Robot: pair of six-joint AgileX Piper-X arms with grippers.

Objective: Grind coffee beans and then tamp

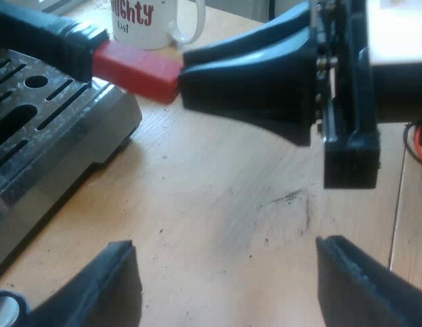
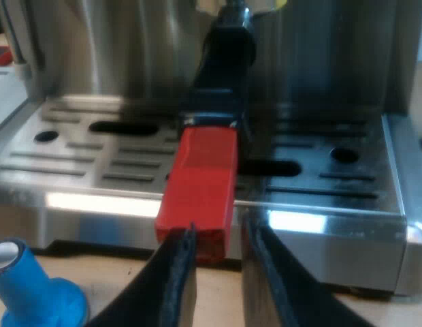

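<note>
The holder's dark handle [image 2: 221, 75] is locked into the espresso machine's front, and its red end [image 2: 197, 191] sticks out over the drip tray [image 2: 95, 160]. My right gripper [image 2: 218, 228] has its fingertips right at the tip of the red end, a narrow gap between them, not closed around it. My left gripper [image 1: 224, 244] hangs open over the wooden table with nothing between its fingers. From there, the right gripper [image 1: 184, 71] meets the red end [image 1: 136, 68] beside the drip tray [image 1: 47, 129]. A blue tamper [image 2: 27, 286] stands on the table below the tray's edge.
A white mug [image 1: 153, 20] with red lettering stands on the table beyond the red end. The wooden table [image 1: 218, 204] carries a few coffee specks under the right arm. The machine's steel front [image 2: 116, 48] rises behind the tray.
</note>
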